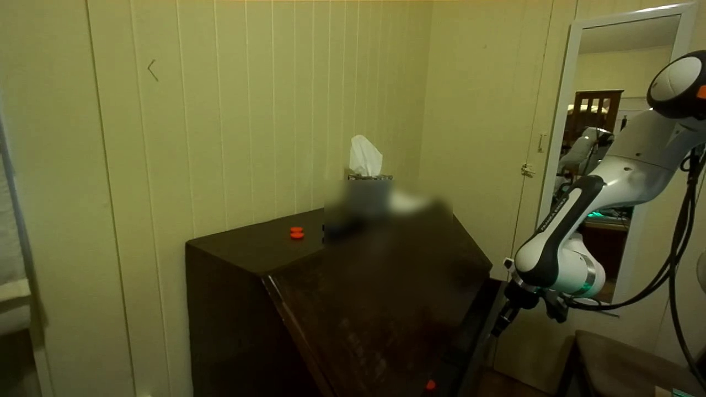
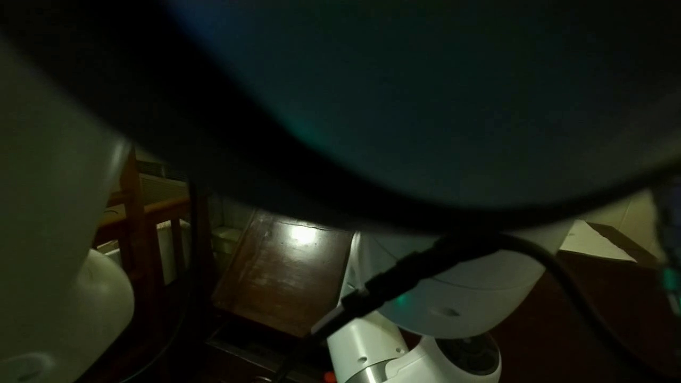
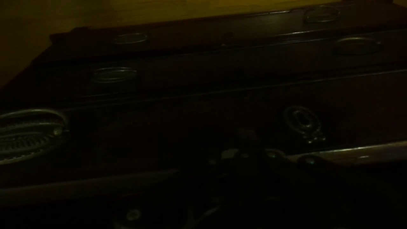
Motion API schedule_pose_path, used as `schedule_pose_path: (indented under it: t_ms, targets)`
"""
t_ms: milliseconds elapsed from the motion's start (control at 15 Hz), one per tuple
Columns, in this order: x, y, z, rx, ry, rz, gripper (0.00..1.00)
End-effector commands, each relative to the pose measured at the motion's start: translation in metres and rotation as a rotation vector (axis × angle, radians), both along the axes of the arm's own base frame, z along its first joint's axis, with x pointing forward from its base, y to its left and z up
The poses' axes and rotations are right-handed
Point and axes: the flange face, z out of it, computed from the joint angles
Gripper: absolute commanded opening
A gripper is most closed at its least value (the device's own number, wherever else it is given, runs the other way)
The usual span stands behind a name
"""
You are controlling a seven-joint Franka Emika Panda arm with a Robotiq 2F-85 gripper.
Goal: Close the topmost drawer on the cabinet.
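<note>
The dark brown cabinet (image 1: 226, 314) has a flat top and a slanted front; part of it shows in an exterior view (image 2: 287, 271). Its topmost drawer (image 1: 479, 346) is pulled out below the slant, with a dark gap behind its front. The drawer edge also shows in an exterior view (image 2: 250, 352). A small orange-red piece (image 1: 430, 384) shows near it. In the wrist view the drawer front (image 3: 178, 133) has an oval metal handle and keyhole plate. My gripper (image 1: 496, 332) is at the drawer's front edge, looks shut and empty (image 3: 246, 135); contact is too dark to tell.
A tissue box (image 1: 370, 196), partly blurred, and orange-red discs (image 1: 297, 233) stand on the cabinet top. A mirror (image 1: 573, 165) leans on the wall behind the arm. A brown seat (image 1: 623, 358) stands below. Cables (image 1: 675, 242) hang from the arm. Lower drawers (image 3: 222, 66) have metal handles.
</note>
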Motion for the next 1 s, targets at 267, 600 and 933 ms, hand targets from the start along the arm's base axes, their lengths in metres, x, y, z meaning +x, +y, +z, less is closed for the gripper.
schedule_pose_path:
  t_ms: [267, 600, 933]
  targets:
    - [0.009, 0.005, -0.007, 0.014, -0.034, 0.022, 0.0]
    - [0.025, 0.013, -0.015, 0.053, -0.098, 0.043, 0.0]
    - [0.037, 0.018, -0.01, 0.098, -0.176, 0.011, 0.0]
